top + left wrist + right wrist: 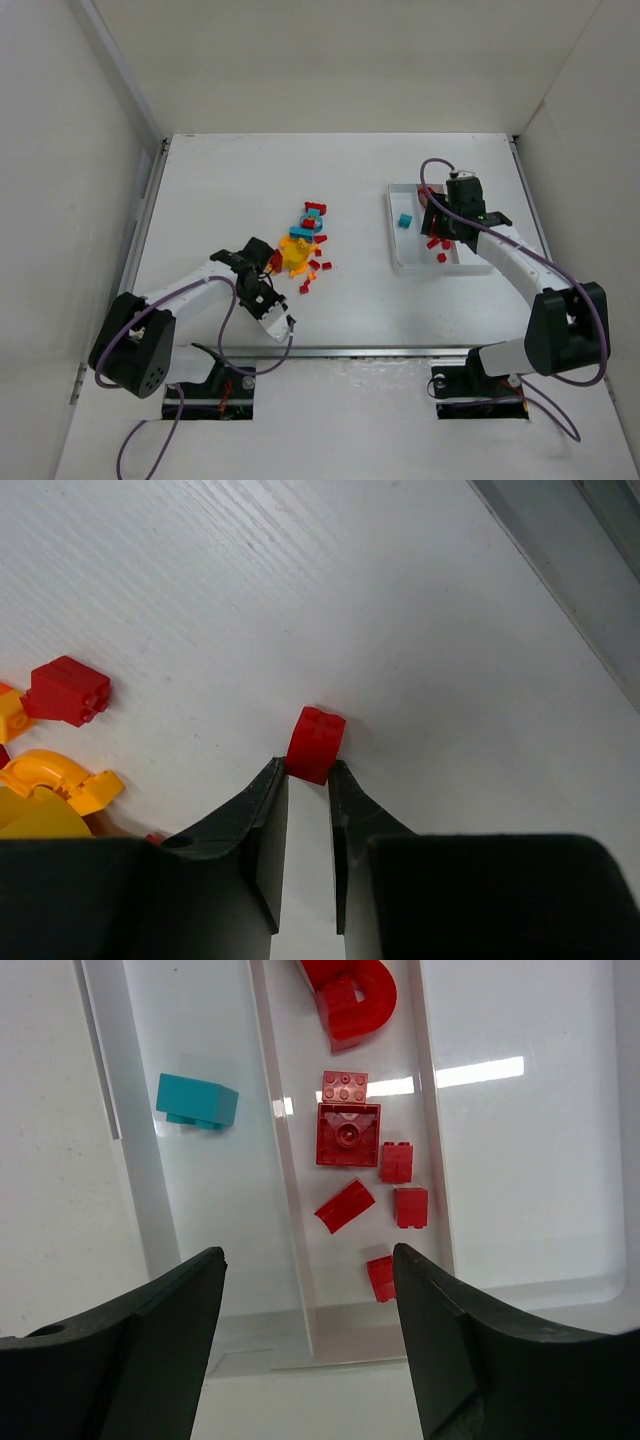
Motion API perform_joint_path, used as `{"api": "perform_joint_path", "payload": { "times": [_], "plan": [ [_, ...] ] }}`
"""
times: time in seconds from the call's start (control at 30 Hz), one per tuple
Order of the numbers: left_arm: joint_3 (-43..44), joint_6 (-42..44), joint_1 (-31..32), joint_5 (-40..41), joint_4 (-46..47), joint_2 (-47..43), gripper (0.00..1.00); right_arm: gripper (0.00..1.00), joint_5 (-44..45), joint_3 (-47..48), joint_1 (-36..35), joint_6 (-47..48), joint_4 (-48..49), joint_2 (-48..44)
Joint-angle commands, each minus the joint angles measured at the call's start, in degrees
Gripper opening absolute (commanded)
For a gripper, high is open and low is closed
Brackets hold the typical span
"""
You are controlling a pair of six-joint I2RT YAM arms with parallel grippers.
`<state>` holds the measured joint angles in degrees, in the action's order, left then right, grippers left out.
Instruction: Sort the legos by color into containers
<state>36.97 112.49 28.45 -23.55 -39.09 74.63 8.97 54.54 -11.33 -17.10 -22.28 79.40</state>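
The left tool (308, 770) clenches a small red plastic brick (316, 742) at its tips on the white desk (300, 580), just beside the pile of red, orange, yellow and teal plastic legos (297, 250). Judging by that pile, most of the sorting is left. The shallow white plastic tray (392, 235) holds one teal brick (197, 1100) and several red pieces (347, 1135) in neighbouring compartments. The right tool (305, 1255) hangs released above them.
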Motion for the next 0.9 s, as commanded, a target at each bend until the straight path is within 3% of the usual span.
{"api": "perform_joint_path", "payload": {
  "times": [0.0,0.17,0.27,0.37,0.43,0.47,0.5,0.63,0.73,0.87],
  "plan": [
    [1.0,0.28,0.29,-3.69,-4.06,-1.51,0.0,0.73,-0.45,0.12,-0.36,0.67,2.33,-1.7],
    [2.05,0.28,0.29,-5.01,-4.06,-2.73,0.0,0.73,-0.45,0.12,-0.36,0.67,2.33,-1.7],
    [4.94,-6.73,0.29,-7.73,-2.23,-2.74,0.0,0.73,-1.75,0.65,-0.36,1.19,1.72,-2.23],
    [8.89,-24.98,-0.58,-14.12,5.32,-2.74,0.0,0.73,-5.79,0.65,-1.49,4.52,2.59,-4.24],
    [13.29,-35.35,-2.59,-17.83,13.19,-2.74,0.0,0.73,-13.07,0.65,-2.2,6.55,4.17,-6.26],
    [14.43,-47.76,-2.61,-19.15,16.73,-2.74,0.0,0.73,-16.15,1.43,-2.99,8.21,4.18,-6.27],
    [15.92,-54.24,-2.61,-19.16,20.68,-2.74,0.0,0.73,-22.18,2.14,-3.52,8.75,4.7,-6.88],
    [15.94,-76.73,-2.61,-15.39,37.48,-3.87,0.0,0.73,-31.36,10.3,-9.91,6.75,1.28,-3.99],
    [14.28,-82.68,-2.61,-12.41,46.63,-6.68,0.0,0.73,-38.82,16.37,-13.53,0.6,2.58,-1.09],
    [13.04,-85.06,-1.02,-5.9,52.09,-10.03,0.0,0.73,-44.55,19.54,-16.35,-9.51,12.23,1.37]
  ]
}}
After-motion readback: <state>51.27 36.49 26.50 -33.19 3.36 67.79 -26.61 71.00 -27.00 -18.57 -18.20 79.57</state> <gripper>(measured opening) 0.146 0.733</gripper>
